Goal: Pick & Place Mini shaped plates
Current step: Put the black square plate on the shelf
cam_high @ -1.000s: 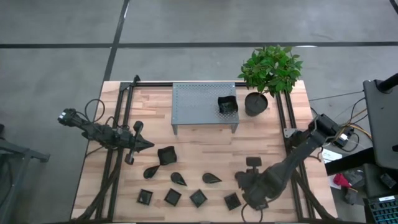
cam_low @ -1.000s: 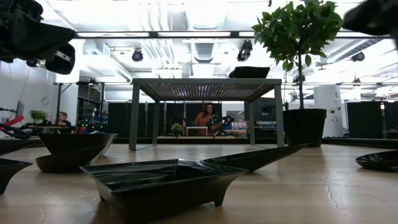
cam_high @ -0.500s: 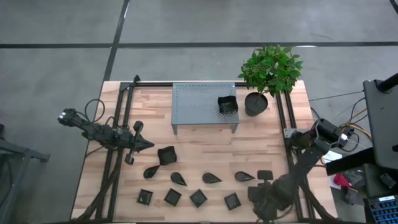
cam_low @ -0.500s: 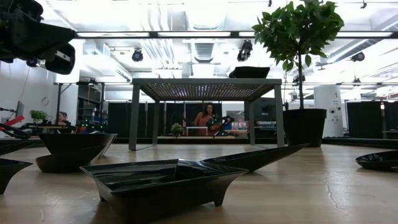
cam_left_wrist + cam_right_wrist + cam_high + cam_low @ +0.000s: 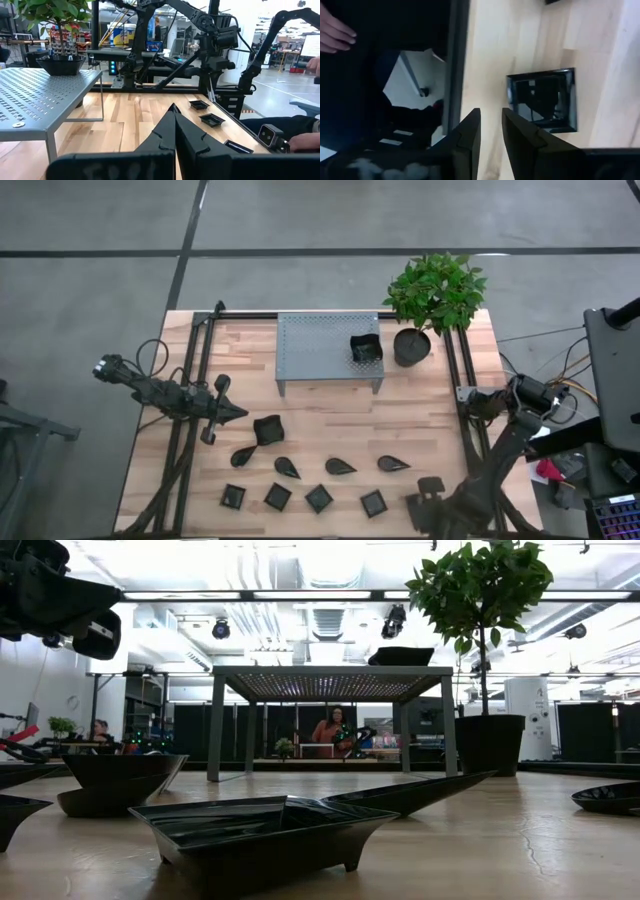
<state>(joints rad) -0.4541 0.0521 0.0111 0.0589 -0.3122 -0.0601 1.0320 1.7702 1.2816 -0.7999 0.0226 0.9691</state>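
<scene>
1. Black, glossy mini shaped plates are laid out on the pale wooden table; nearest the front edge a row of four small square dishes is seen in the high view.
2. Just beside that row, at the front right corner, the right gripper is held low over the table edge; its two dark fingers are kept a narrow gap apart with nothing between them, and one small square dish lies just past their tips.
3. One row farther back, four teardrop-shaped dishes are set, with a larger wavy-edged square dish behind their left end.
4. At the left side, level with that dish, the left gripper is parked, its fingers pressed together and empty.
5. Farthest back, a grey perforated metal stand carries one wavy-edged black dish on its right end, beside a leafy green plant in a round black pot.
</scene>
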